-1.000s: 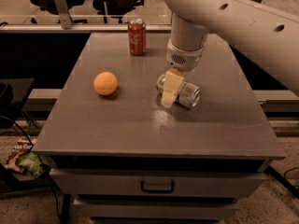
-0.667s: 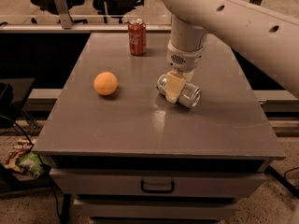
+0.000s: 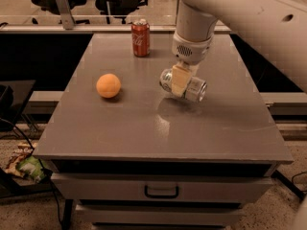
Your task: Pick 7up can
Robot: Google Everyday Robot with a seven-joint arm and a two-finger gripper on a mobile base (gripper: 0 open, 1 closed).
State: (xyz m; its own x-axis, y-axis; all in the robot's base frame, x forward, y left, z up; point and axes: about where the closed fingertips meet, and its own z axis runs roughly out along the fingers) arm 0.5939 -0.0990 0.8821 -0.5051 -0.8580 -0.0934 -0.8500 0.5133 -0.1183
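Note:
The 7up can point(image 3: 196, 89) is silver with shiny ends and lies on its side in my gripper point(image 3: 178, 90), right of the middle of the grey table point(image 3: 144, 133). The cream-coloured fingers point(image 3: 180, 78) are shut across the can's middle. The can hangs a little above the tabletop, with its shadow on the surface below. The white arm comes down from the upper right.
A red cola can point(image 3: 140, 38) stands upright at the table's back, left of my arm. An orange ball point(image 3: 108, 86) sits on the left side. A drawer with a handle point(image 3: 161, 191) is below the front edge. Office chairs stand behind the table.
The gripper has risen with the 7up can in it. The can has left the tabletop and now hangs just above it. The red can and the orange ball have not moved.

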